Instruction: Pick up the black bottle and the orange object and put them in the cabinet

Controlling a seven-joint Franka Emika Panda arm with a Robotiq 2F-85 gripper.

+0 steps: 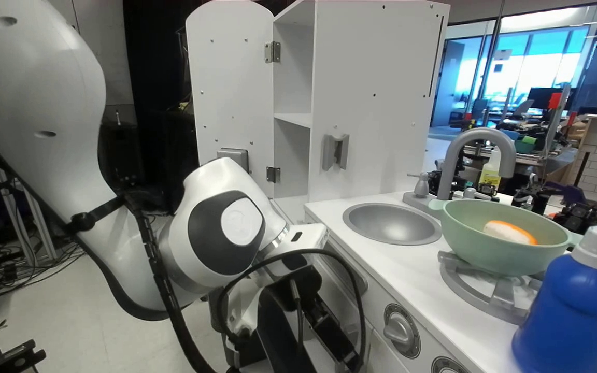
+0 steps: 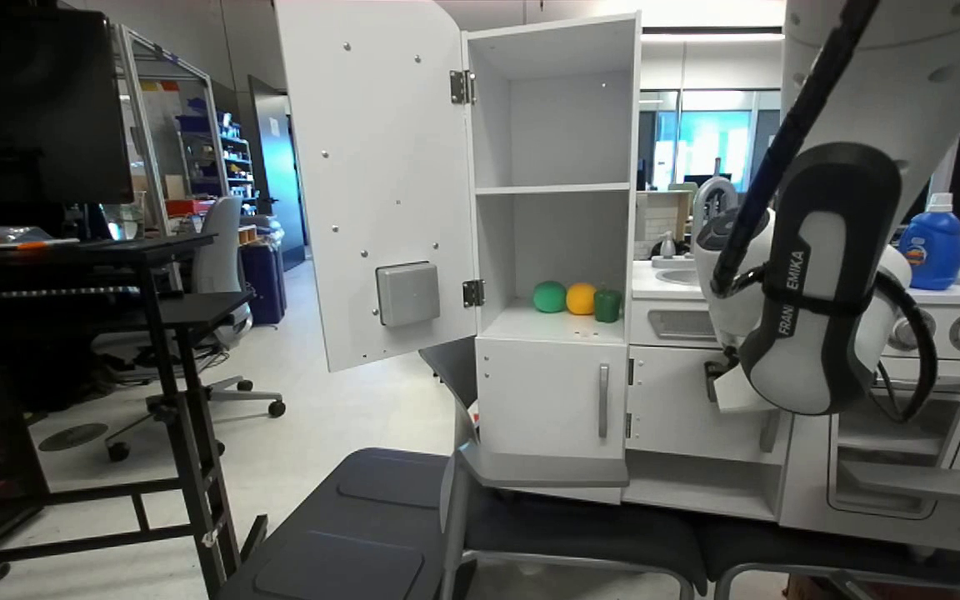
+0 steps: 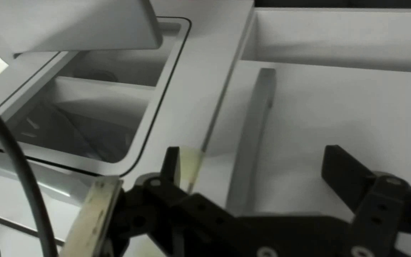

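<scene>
The orange object is a smooth orange ball on the lower open shelf of the tall cupboard, well away from my gripper. The black bottle does not show. The lower cabinet has a white door with a grey handle under the sink, and a similar door stands under the tall cupboard; which one the task means I cannot tell. My gripper is open and empty, facing the under-sink door. That door's grey handle lies between the fingers in the wrist view; contact cannot be told. The door looks shut.
A green ball and a dark green pepper-like thing flank the orange object. The arched upper door stands open. A green bowl and blue bottle stand on the counter. An oven handle juts out beside the arm.
</scene>
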